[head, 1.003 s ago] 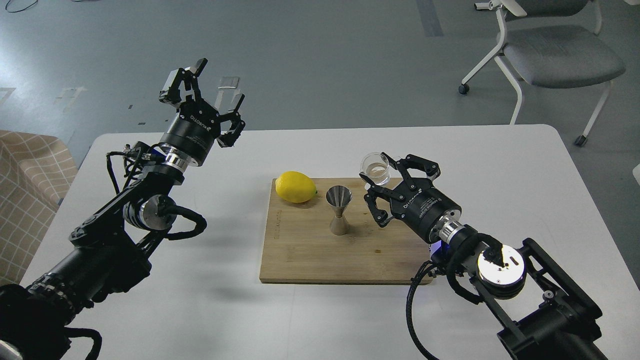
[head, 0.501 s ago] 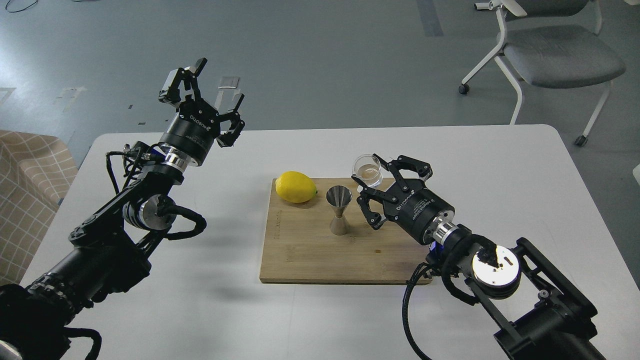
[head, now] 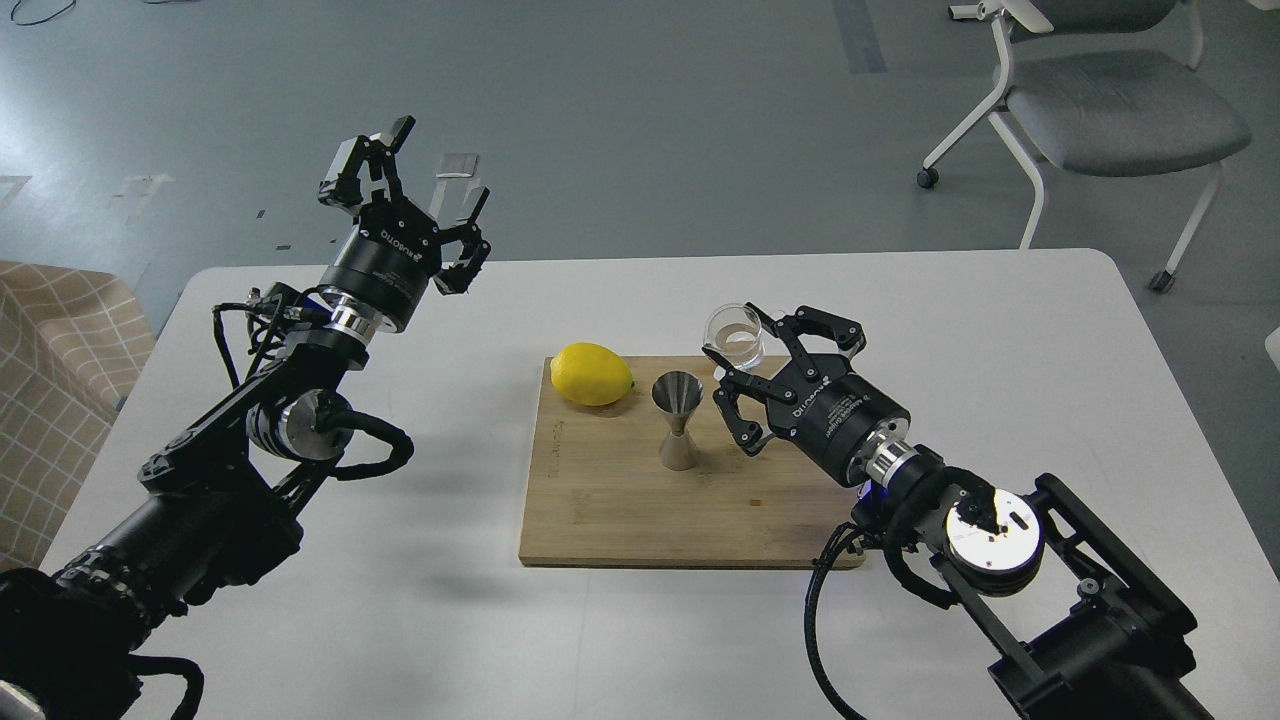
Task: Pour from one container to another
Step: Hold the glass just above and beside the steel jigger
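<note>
A small clear glass cup (head: 735, 335) with a little clear liquid is held in the air by my right gripper (head: 745, 350), which is shut on it. The cup tilts slightly and hangs just up and right of the jigger's mouth. The shiny steel jigger (head: 678, 418) stands upright near the middle of the wooden board (head: 620, 510). My left gripper (head: 425, 180) is raised high over the table's far left corner, open, with nothing between its fingers.
A yellow lemon (head: 592, 374) lies on the board's far left corner, left of the jigger. The white table (head: 1000, 330) carries the board. A grey office chair (head: 1100, 110) stands beyond the table at the right; a checked cushion (head: 55, 360) sits at the left.
My right gripper has carried the glass cup left, closer to the jigger, and slightly upward since half a second ago. The left arm has not moved.
</note>
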Tool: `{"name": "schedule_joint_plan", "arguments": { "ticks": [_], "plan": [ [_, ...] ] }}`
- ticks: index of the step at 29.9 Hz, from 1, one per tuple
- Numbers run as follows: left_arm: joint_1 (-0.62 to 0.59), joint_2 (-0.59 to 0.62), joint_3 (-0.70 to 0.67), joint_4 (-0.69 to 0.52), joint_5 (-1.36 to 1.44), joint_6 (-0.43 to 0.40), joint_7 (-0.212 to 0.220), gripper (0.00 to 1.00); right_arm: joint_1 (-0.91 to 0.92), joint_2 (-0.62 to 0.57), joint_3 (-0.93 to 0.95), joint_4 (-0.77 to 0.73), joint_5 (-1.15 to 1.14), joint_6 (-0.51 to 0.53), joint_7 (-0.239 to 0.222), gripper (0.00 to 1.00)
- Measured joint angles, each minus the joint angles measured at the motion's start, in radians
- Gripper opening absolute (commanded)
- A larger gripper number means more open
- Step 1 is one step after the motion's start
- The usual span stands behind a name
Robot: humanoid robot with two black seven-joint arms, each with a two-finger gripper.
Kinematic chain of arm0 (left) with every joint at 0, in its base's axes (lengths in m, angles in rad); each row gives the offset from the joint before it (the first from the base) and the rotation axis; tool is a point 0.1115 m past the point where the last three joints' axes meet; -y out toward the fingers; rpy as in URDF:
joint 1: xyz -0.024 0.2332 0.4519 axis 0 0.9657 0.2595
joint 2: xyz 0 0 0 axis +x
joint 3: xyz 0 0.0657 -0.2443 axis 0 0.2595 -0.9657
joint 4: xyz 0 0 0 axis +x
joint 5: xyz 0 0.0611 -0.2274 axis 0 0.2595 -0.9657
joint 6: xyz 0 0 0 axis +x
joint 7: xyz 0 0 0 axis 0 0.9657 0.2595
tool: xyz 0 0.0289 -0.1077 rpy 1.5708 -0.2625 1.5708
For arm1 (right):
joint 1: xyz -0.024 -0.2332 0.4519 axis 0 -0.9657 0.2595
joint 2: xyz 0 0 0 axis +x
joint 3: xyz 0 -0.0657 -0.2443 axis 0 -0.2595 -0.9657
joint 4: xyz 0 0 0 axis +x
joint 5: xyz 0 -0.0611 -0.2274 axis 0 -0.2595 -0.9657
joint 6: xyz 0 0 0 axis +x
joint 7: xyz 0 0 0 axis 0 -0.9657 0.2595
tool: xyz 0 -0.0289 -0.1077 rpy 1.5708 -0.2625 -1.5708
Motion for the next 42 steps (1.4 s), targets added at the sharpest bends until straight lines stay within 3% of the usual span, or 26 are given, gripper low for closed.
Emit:
{"name": "schedule_joint_plan", "arguments": {
  "ticks": [42],
  "plan": [
    [-0.002,-0.001,-0.001,0.001,0.0,0.0,0.0,0.98,-0.017,-0.017,0.006,0.037,-0.105,0.008,-0.001,0.39]
  ]
}}
